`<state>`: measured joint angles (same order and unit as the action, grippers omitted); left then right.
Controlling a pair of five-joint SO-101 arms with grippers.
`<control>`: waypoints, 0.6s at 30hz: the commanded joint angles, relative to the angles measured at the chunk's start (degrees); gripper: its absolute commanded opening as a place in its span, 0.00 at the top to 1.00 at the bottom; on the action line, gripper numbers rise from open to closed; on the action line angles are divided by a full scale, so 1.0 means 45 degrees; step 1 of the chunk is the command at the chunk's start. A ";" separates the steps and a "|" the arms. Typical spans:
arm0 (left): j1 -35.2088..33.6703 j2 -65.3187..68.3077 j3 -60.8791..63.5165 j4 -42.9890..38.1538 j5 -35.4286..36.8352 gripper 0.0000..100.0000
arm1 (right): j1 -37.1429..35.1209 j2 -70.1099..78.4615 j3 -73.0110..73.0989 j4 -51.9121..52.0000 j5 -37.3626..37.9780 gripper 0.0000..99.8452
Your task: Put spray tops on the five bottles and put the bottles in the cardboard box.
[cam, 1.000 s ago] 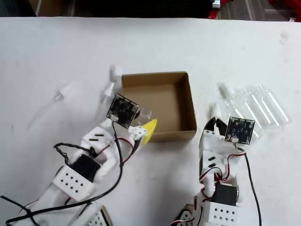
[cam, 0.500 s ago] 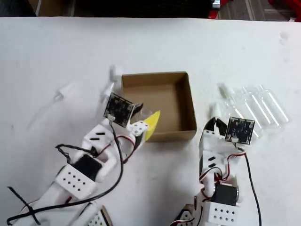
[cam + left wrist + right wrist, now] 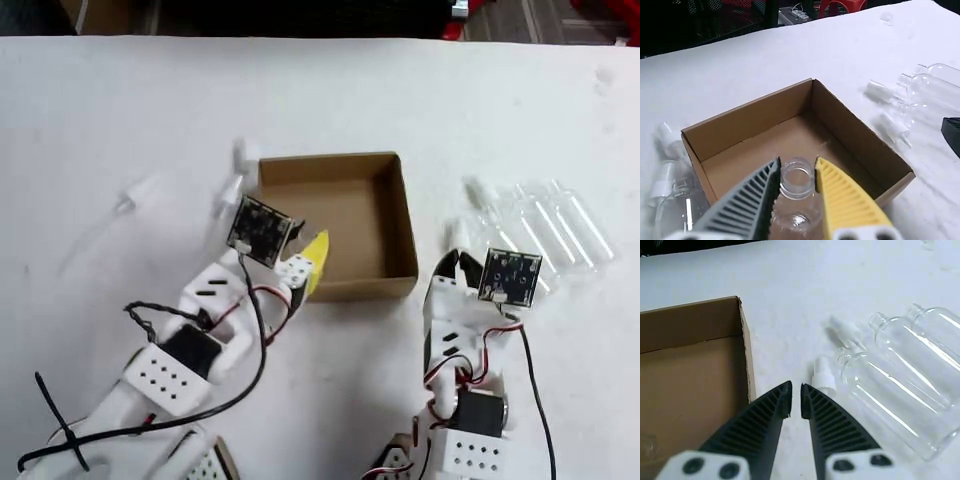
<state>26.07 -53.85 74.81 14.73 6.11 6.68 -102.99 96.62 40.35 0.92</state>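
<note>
My left gripper (image 3: 797, 165), with one grey and one yellow finger, is shut on a clear bottle (image 3: 796, 192) that has an open neck and no spray top. It holds the bottle over the near left corner of the cardboard box (image 3: 750, 120). In the high view that gripper (image 3: 305, 262) sits at the box's (image 3: 400, 215) front wall. My right gripper (image 3: 795, 402) is shut on nothing, just right of the box (image 3: 744, 347). Beyond it lie clear bottles (image 3: 900, 385) and two white spray tops (image 3: 845, 332), (image 3: 822, 377).
A bottle with no spray top (image 3: 670, 175) lies outside the box's left wall, with loose white tops (image 3: 238, 155) near it. More clear parts (image 3: 130, 200) lie far left. Several uncapped bottles (image 3: 545, 230) lie side by side at the right.
My left gripper has shifted slightly toward the box's near wall with the bottle in it. The right arm has not moved.
</note>
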 commanded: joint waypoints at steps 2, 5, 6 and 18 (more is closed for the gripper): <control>0.0127 0.0029 -0.0156 -0.0352 0.0156 0.95 | 0.0107 -0.0029 0.0039 -0.0186 0.0137 0.98; 0.0127 -0.0068 -0.0254 0.0410 -0.0352 0.95 | 0.0107 -0.0029 0.0039 -0.0186 0.0137 0.98; 0.0088 -0.0068 -0.0274 0.0547 -0.0762 0.95 | 0.0107 -0.0029 0.0039 -0.0186 0.0137 0.98; -0.0010 -0.0068 -0.1719 0.3341 -0.1563 0.95 | 0.0088 -0.0029 0.0039 -0.0186 0.0137 0.98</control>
<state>26.33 -54.55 71.91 23.43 0.04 6.68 -102.99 96.62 40.35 0.92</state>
